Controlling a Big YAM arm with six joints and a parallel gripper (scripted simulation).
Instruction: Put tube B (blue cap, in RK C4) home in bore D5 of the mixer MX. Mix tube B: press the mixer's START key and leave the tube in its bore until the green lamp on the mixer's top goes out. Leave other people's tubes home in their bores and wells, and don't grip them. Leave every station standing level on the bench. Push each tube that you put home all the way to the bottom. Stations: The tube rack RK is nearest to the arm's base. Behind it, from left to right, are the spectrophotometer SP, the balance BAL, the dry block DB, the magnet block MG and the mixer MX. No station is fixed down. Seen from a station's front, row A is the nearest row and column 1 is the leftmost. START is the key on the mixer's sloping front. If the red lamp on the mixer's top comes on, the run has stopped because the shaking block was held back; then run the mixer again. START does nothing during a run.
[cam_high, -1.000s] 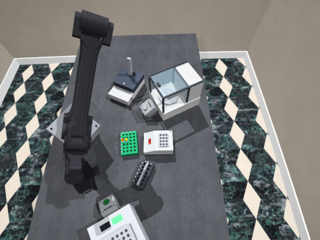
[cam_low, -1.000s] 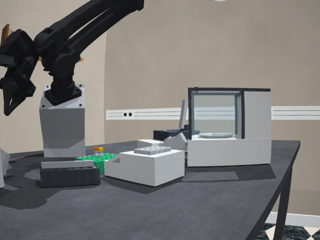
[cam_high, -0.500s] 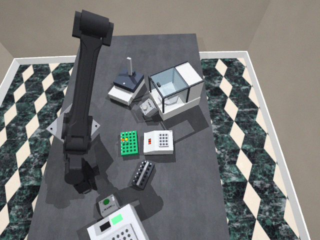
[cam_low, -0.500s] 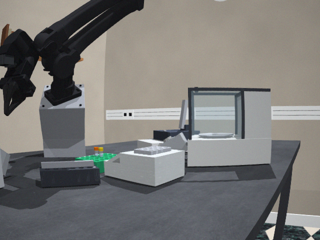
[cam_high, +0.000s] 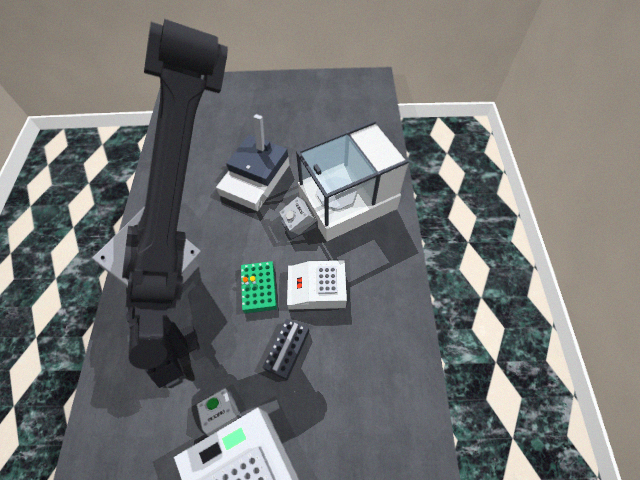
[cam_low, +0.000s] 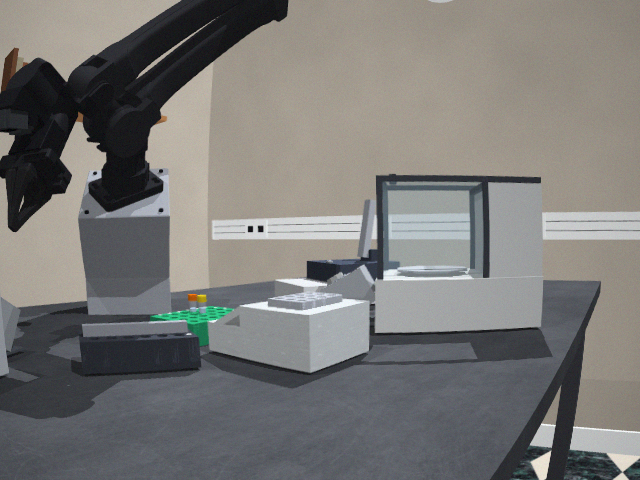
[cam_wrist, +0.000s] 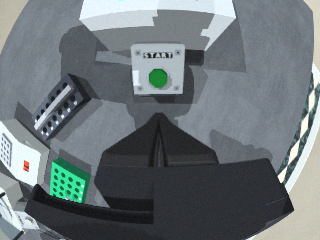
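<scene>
My gripper is shut and empty, its tips together. It hangs well above the bench at the left of the side view. In the wrist view it points down just short of the grey START key with its green button and does not touch it. The white mixer MX lies behind the key at the frame's bottom edge. A green panel on its top is lit. I see no blue-capped tube; part of the mixer's bores is cut off. The green rack RK holds an orange-capped and a yellow-capped tube.
The black magnet block lies between the rack and the mixer. The white dry block stands right of the rack. The glass-walled balance, the spectrophotometer and a small grey dial unit stand at the far end.
</scene>
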